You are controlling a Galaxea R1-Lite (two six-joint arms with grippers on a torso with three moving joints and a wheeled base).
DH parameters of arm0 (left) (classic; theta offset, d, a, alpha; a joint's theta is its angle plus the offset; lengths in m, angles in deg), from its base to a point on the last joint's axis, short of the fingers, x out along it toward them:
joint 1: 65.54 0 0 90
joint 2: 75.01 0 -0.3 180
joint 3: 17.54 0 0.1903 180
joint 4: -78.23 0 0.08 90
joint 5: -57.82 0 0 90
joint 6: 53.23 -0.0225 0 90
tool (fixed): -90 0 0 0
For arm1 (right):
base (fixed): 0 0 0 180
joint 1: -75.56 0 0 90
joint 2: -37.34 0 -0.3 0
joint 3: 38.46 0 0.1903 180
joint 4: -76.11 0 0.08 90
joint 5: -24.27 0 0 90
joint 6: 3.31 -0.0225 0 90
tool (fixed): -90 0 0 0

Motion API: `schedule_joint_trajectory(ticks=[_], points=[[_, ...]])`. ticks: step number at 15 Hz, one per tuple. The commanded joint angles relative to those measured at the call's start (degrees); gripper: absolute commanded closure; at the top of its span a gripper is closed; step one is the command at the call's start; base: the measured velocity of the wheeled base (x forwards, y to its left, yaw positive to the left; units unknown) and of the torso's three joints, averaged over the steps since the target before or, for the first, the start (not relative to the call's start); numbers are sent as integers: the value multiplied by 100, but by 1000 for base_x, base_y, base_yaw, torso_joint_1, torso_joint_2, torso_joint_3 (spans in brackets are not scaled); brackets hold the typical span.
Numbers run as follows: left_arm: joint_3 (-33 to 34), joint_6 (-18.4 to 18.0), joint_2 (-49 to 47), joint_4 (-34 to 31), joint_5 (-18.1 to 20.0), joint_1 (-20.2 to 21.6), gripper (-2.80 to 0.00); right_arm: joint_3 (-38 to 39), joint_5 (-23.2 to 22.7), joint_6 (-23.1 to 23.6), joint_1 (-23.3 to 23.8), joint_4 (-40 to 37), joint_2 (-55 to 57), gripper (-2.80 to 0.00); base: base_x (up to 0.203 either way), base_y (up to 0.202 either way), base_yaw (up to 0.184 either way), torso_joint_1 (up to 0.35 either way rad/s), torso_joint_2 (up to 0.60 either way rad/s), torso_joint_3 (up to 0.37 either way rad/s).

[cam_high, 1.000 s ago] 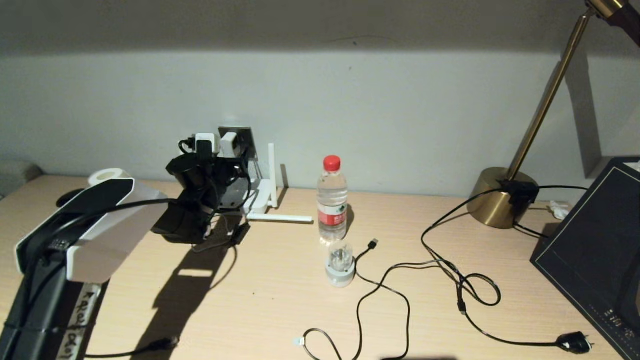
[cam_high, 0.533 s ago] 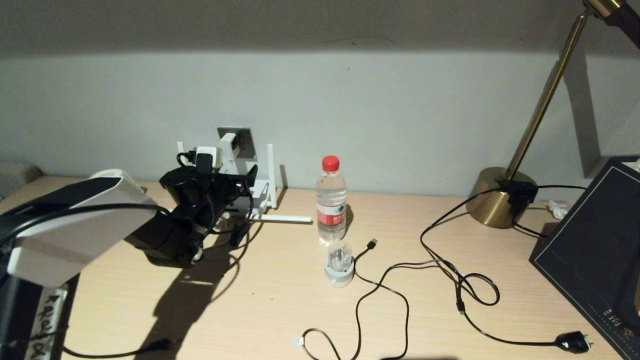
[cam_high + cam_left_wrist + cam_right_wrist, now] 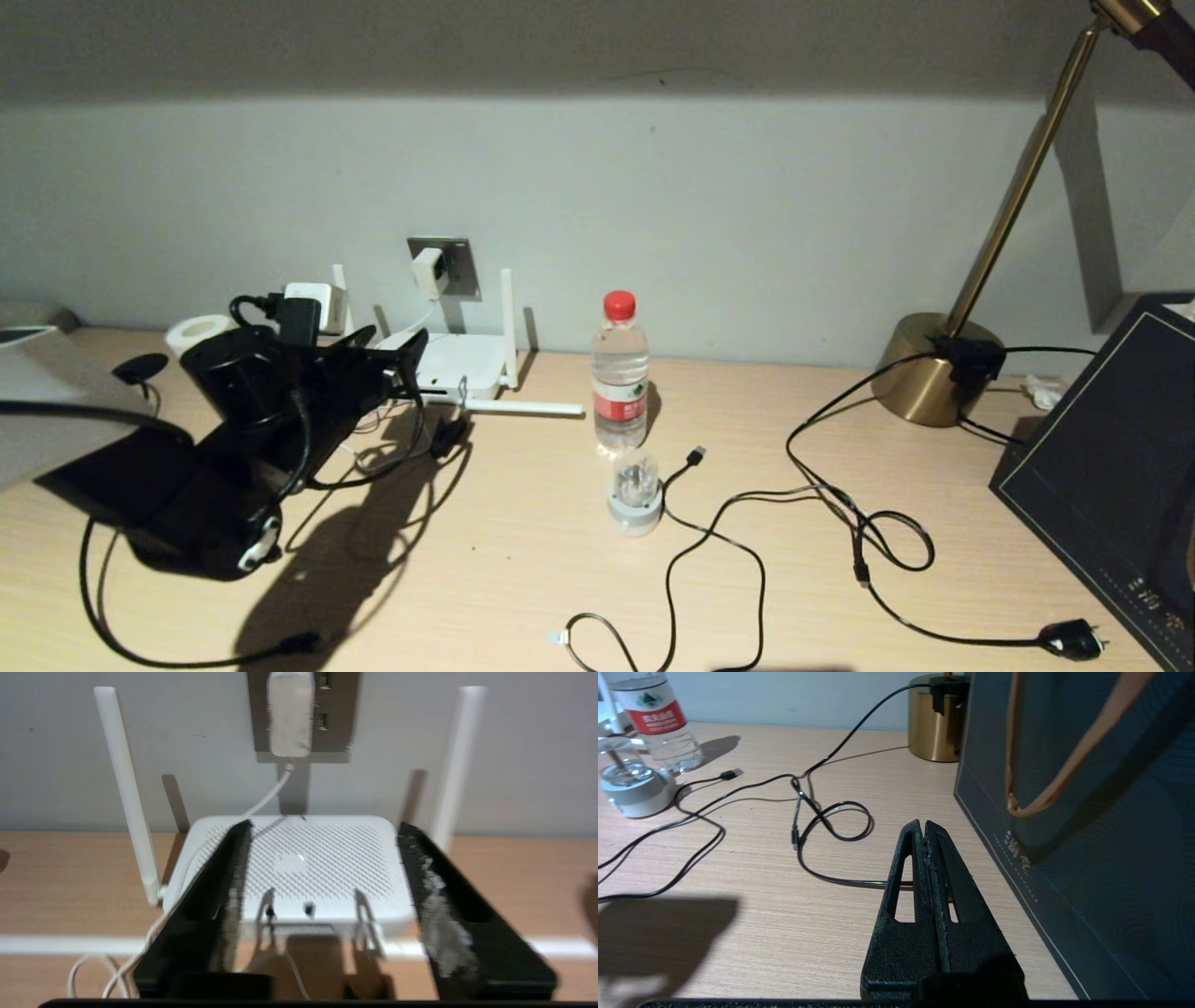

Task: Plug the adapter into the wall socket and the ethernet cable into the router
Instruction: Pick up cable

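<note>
On the desk, the left gripper hangs before the router, fingers spread, empty. The right gripper sits closed near the bag. The adapter sits plugged into the wall socket.

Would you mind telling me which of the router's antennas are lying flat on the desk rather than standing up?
The antenna at the router's front right corner lies flat, pointing toward the water bottle; the front left one lies flat too, and the back two stand upright against the wall.
</note>
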Motion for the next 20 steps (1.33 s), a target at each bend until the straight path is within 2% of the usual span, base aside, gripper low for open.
schedule_joint_trajectory(ticks=[1, 3, 5, 6, 8, 9, 11, 12, 13, 17, 18, 20], points=[[545, -6, 867, 27, 42, 7, 0, 176, -1, 1, -4, 5, 8, 0, 0, 0, 0, 0, 0, 0], [1198, -118, 1702, -206, 235, 68, 0, 176, -1, 1, 0, 5, 8, 0, 0, 0, 0, 0, 0, 0], [1499, -304, 2481, -850, 423, 168, 0, 176, -1, 1, 0, 0, 8, 0, 0, 0, 0, 0, 0, 0], [1511, -378, 2895, -1510, 506, 221, 0, 176, -9, 1, 0, 5, 8, 0, 0, 0, 0, 0, 0, 0], [1375, -681, 3724, -3549, 630, 290, 0, 176, -5, 9, 0, -4, 8, 0, 0, 0, 0, 0, 0, 0], [1254, -970, 4083, -4663, 682, 315, 0, 176, -7, 9, 0, -4, 8, 0, 0, 0, 0, 0, 0, 0], [922, -1940, 4566, -6617, 768, 408, 0, 176, -1, 9, 0, -4, 8, 0, 0, 0, 0, 0, 0, 0], [754, -2664, 4679, -7237, 795, 493, 0, 176, -8, 9, 0, -4, 8, 0, 0, 0, 0, 0, 0, 0], [653, -3175, 4701, -7696, 813, 552, 0, 176, -1, 9, 0, -4, 8, 0, 0, 0, 0, 0, 0, 0], [502, -4393, 4687, -9268, 839, 581, 0, 176, -8, 5, 0, -4, 8, 0, 0, 0, 0, 0, 0, 0], [364, -4748, 4670, -9630, 903, 583, -280, 176, -1, 2, 0, -4, 8, 0, 0, 0, 0, 0, 0, 0], [64, -5245, 4474, -10015, 1066, 584, -280, 176, -1, 7, 0, -4, 8, 0, 0, 0, 0, 0, 0, 0]])
